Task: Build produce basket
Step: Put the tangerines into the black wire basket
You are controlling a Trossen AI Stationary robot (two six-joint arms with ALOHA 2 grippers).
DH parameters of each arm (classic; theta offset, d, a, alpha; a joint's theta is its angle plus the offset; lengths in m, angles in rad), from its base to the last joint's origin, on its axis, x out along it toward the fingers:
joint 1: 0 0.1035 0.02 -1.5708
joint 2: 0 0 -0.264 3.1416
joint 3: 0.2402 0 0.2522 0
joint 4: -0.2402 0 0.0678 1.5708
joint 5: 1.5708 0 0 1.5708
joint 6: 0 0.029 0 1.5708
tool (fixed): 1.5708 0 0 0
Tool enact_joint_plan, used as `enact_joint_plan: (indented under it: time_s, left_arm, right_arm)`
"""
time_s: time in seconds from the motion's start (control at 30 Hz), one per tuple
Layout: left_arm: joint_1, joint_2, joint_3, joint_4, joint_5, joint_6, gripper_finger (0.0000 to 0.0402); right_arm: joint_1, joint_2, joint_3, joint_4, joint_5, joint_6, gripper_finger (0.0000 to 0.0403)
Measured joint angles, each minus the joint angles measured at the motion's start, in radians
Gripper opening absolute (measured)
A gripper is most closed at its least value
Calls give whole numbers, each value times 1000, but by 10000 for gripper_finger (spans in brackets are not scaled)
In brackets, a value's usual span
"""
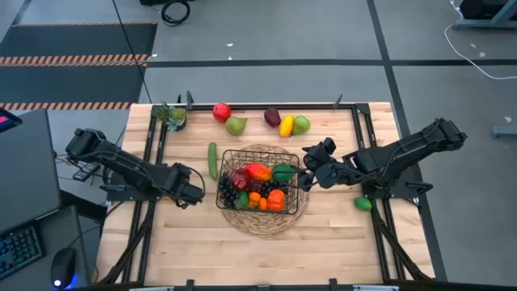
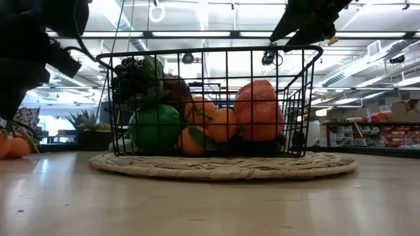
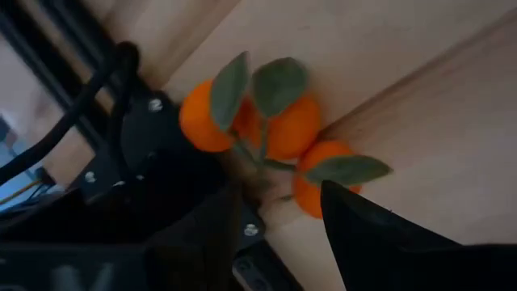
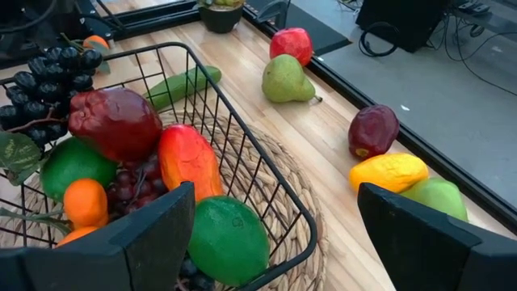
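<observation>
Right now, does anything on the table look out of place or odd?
One green round fruit lies at the table's right edge beside the right arm's base, apart from the other loose produce behind the black wire basket. Nothing looks spilled or damaged.

- Left gripper (image 3: 275, 222) fingertips lost among orange cluster (image 3: 271, 133) stems; grip not readable.
- Basket (image 4: 242, 141) cut off at wrist picture's edge.
- Lower fruit in basket masked by upper fruit.
- Green fruit (image 1: 363, 204) partly under right arm.
- Mat (image 2: 223, 165) middle covered by basket.
</observation>
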Motion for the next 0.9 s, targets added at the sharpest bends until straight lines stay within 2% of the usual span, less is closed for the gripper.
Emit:
enact_joint_plan:
  time_s: [0.43,0.6,0.9]
  left_arm:
    - [1,0,-22,15,-55,-7,177]
    - [10,0,-61,25,-57,-26,176]
    - [13,0,-59,42,-62,-5,172]
  right_arm:
    - [-5,0,0,1,7,0,349]
    - [-5,0,0,1,7,0,349]
    - [-5,0,0,5,7,0,349]
